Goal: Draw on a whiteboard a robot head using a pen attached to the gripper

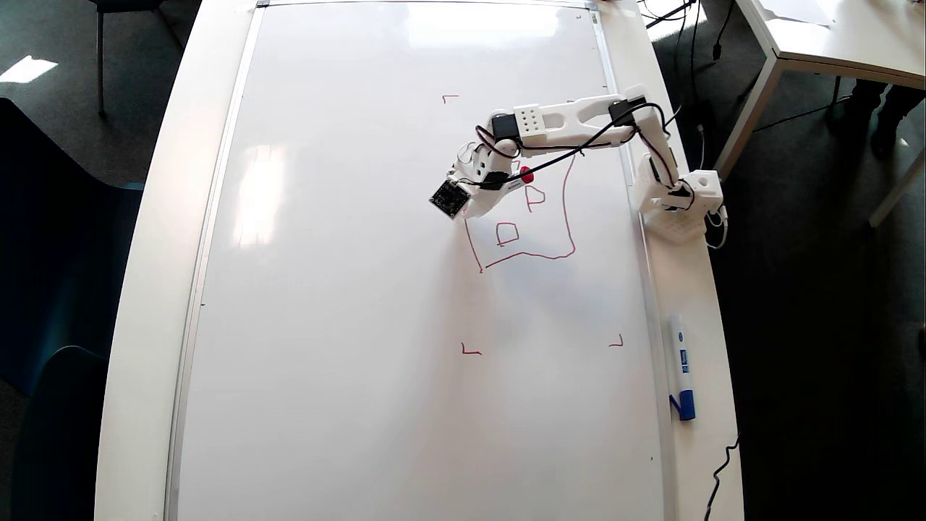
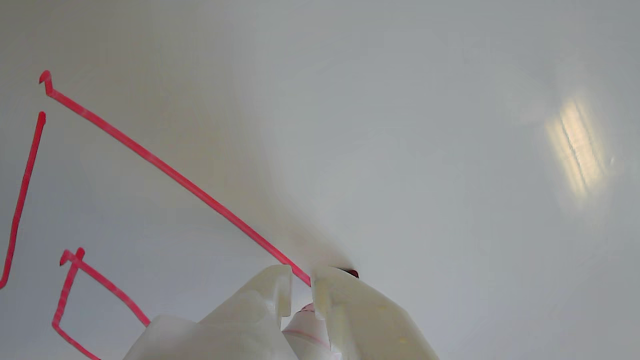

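The whiteboard covers most of the table in the overhead view. On its right half is the robot head, a wobbly red outline with two small squarish shapes inside. My gripper hangs over the outline's left side, its black square module facing left. It is shut on the pen, whose red end sticks out towards the right. In the wrist view the white jaws of the gripper clamp the pen, and a long red line of the robot head ends right at them on the whiteboard.
The arm's base is fixed on the table strip right of the board. A white marker with a blue cap lies on that strip nearer the front. Small red corner marks sit around the drawing. Another table stands at the top right.
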